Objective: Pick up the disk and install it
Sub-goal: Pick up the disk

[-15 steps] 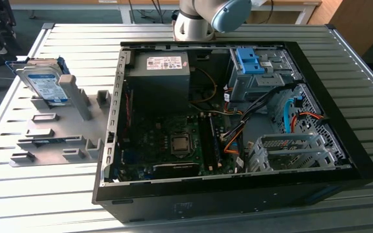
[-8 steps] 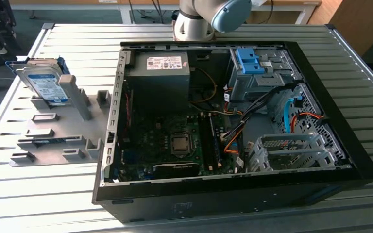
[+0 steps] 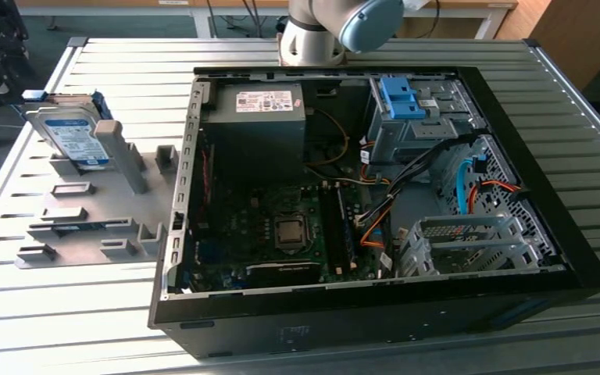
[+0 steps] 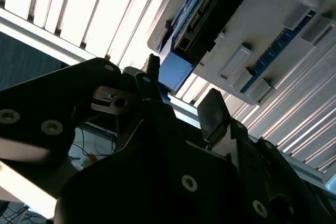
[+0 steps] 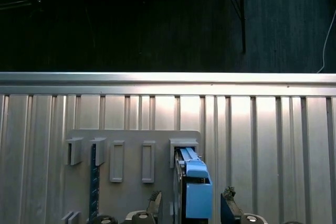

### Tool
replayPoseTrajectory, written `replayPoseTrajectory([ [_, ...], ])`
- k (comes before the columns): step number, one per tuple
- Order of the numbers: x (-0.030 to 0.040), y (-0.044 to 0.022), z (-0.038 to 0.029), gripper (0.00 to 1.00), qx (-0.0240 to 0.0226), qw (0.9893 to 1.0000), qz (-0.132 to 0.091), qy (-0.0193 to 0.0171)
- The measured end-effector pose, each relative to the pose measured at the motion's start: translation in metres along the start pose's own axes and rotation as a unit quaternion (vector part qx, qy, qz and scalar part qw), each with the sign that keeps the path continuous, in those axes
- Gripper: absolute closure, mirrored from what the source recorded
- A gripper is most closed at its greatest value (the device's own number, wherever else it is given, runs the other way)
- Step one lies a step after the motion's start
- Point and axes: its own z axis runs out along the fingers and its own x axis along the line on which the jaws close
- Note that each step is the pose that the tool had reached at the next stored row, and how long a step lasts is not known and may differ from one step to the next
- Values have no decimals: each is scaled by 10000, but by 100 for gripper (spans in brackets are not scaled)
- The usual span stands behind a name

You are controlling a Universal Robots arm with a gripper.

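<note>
The disk [image 3: 72, 131], silver-grey with a white-and-blue label and blue rails, stands on edge in a slot at the far end of a grey holder plate [image 3: 87, 211], at the exterior view's left. In the first wrist view I see the disk [image 5: 192, 184] edge-on, its blue rail facing me. My gripper [image 5: 191, 203] is open, and its two dark fingertips [image 5: 155, 202] frame the disk on either side without touching it. In the second wrist view the gripper [image 4: 181, 95] hangs apart from the disk [image 4: 207, 19], with nothing between its fingers.
An open computer case [image 3: 373, 195] lies on the slatted metal table [image 3: 550, 94], with a blue bracket [image 3: 399, 98] in its far bay and a silver drive cage [image 3: 472, 242] nearer. The arm's base [image 3: 316, 31] stands behind the case. The holder plate has several more slots [image 5: 116, 161].
</note>
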Motion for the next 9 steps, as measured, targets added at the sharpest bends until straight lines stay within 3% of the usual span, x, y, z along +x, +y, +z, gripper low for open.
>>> replayPoseTrajectory([
  [1, -6, 0, 18, 44, 1, 10000, 0, 0],
  [9, -1, -5, 180, 44, 1, 10000, -4, 0],
])
